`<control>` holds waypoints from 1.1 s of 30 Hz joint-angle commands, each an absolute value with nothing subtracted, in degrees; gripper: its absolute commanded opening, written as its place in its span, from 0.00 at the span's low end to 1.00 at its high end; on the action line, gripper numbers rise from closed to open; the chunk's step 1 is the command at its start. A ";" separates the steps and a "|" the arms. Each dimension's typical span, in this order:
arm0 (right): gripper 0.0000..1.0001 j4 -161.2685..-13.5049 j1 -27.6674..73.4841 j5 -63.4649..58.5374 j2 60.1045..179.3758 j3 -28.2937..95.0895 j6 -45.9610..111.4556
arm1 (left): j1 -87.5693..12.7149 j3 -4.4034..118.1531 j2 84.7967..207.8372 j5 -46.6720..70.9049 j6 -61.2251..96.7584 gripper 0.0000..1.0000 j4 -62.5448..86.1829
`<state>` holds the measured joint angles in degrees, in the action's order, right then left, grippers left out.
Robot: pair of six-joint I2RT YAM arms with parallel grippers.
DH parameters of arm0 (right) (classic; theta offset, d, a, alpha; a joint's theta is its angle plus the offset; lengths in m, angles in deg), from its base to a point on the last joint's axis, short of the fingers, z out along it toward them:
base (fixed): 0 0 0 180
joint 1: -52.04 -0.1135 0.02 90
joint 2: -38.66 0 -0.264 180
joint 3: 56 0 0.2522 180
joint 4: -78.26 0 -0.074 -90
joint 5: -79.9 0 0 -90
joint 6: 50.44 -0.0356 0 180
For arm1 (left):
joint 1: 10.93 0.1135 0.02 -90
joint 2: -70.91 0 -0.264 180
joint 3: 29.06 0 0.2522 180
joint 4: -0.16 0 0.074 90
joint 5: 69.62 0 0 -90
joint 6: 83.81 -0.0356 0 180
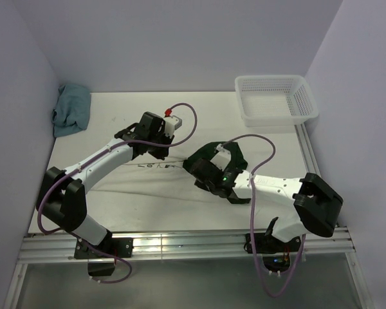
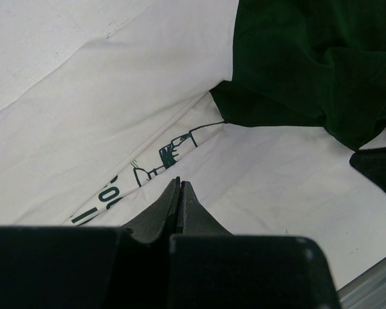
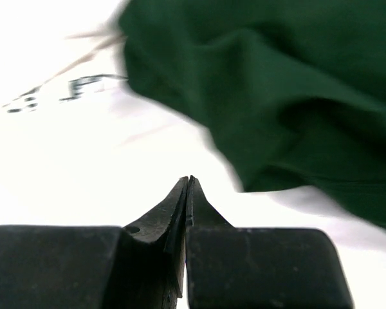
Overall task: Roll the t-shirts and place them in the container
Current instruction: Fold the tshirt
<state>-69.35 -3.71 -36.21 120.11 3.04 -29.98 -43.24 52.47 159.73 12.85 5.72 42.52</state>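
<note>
In the middle of the counter (image 1: 212, 119), a cream-white t-shirt (image 1: 148, 183) lies spread out flat. Most of it is under the two robot arms. A small dark line print (image 2: 148, 170) runs along a fold in its chest. From above, this print shows between the two arms.

In the left wrist view, a dark green sleeve (image 2: 309, 58) lies bunched on the cream cloth, to the upper right of the print. The right wrist view shows the same green fabric (image 3: 276, 90) in soft folds just beyond that arm's fingers, with the cream body below and to the left of it.

The left pincer (image 2: 179, 185) reaches over the far middle part of the shirt. Its jaws are pressed tight together, and its tips point at the cream cloth just beside the print. The right pincer (image 3: 189, 180) comes in from the right. Its jaws are also fully closed, and its tips are low over the cream cloth near the edge of the green fabric. Neither pincer has any fabric pinched between its tips.

A white plastic mesh basket (image 1: 275, 100) stands well apart from the shirt at the far right corner of the counter. A crumpled teal-blue cloth (image 1: 71, 109) sits in the far left corner against the wall. Metal rails (image 1: 180, 244) along the near edge carry both arm bases.
</note>
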 commanded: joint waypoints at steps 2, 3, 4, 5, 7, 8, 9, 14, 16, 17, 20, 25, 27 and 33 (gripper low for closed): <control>0.00 -64.61 -6.49 -39.63 123.29 10.22 -27.32 | -42.92 53.87 158.80 12.21 4.87 0.00 42.93; 0.00 -64.08 -6.85 -39.90 123.99 11.63 -27.24 | -42.92 53.88 158.80 12.12 4.87 0.00 43.01; 0.00 -63.12 -7.03 -39.81 124.70 12.16 -27.15 | -42.92 53.96 158.89 12.12 4.96 0.00 43.10; 0.00 -62.85 -7.20 -39.72 125.92 12.78 -27.15 | -42.92 53.96 158.89 12.12 4.96 0.00 43.10; 0.00 -62.76 -7.64 -39.20 127.16 13.66 -27.06 | -42.92 54.05 158.89 12.12 4.87 0.00 43.28; 0.00 -62.76 -7.73 -39.11 128.21 13.84 -27.23 | -42.92 53.96 158.89 12.03 4.87 0.00 43.37; 0.00 -62.41 -8.08 -39.20 128.48 14.10 -27.58 | -42.92 53.88 158.89 12.12 4.78 0.00 43.37; 0.14 -62.23 -8.52 -41.13 124.99 11.38 -30.31 | -42.92 53.44 158.80 12.03 4.25 0.00 43.45; 0.20 -62.40 -8.52 -41.74 122.70 8.92 -31.01 | -42.92 53.44 158.89 11.94 4.25 0.00 43.45; 0.23 -62.23 -8.43 -42.62 120.42 8.13 -31.36 | -42.92 53.44 158.98 11.85 4.34 0.00 43.45; 0.23 -60.57 -7.65 -43.06 117.86 5.93 -32.68 | -42.92 53.52 159.24 11.68 4.60 0.00 43.45; 0.29 -59.76 -6.15 -44.03 115.49 2.24 -34.44 | -42.92 53.79 159.42 11.32 4.78 0.00 43.63; 0.29 -61.08 -5.36 -44.21 114.51 0.31 -34.18 | -42.92 53.79 159.50 11.24 4.78 0.00 43.72; 0.36 -61.96 -3.69 -46.40 113.54 -1.01 -32.08 | -42.92 53.79 159.33 11.41 4.69 0.00 43.98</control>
<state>-60.93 -4.56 -42.14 115.83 -0.70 -32.69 -43.24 52.47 159.75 12.61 5.30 43.81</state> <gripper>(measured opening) 0.352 0.011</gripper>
